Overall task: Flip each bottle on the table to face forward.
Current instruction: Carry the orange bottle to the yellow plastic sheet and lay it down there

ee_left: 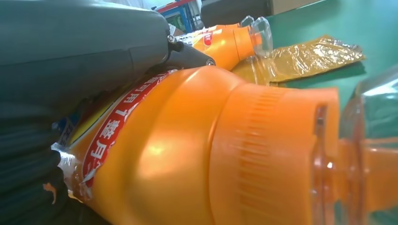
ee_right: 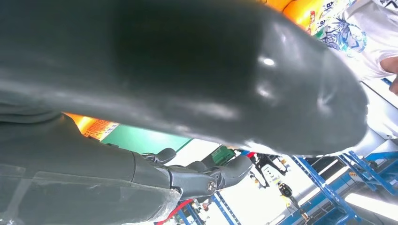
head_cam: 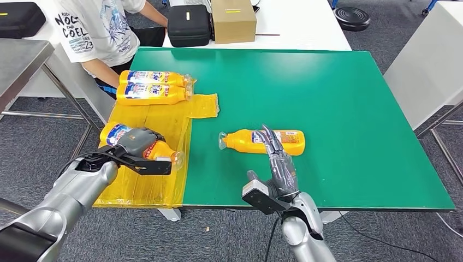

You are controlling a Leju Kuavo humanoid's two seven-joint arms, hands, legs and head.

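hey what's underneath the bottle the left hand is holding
Yellow plastic sheet lies under the bottle that the left hand grips, spread over the table's left edge. The bottle appears to rest on the sheet.

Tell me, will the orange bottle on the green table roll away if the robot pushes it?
Probably it slides or wobbles rather than rolls: the bottle lies on its side and looks flattish. Its glossy plastic may slip under the right hand.

Head view looks down over the green table [head_cam: 327,109]; wrist views sit close — sharing its bottles.
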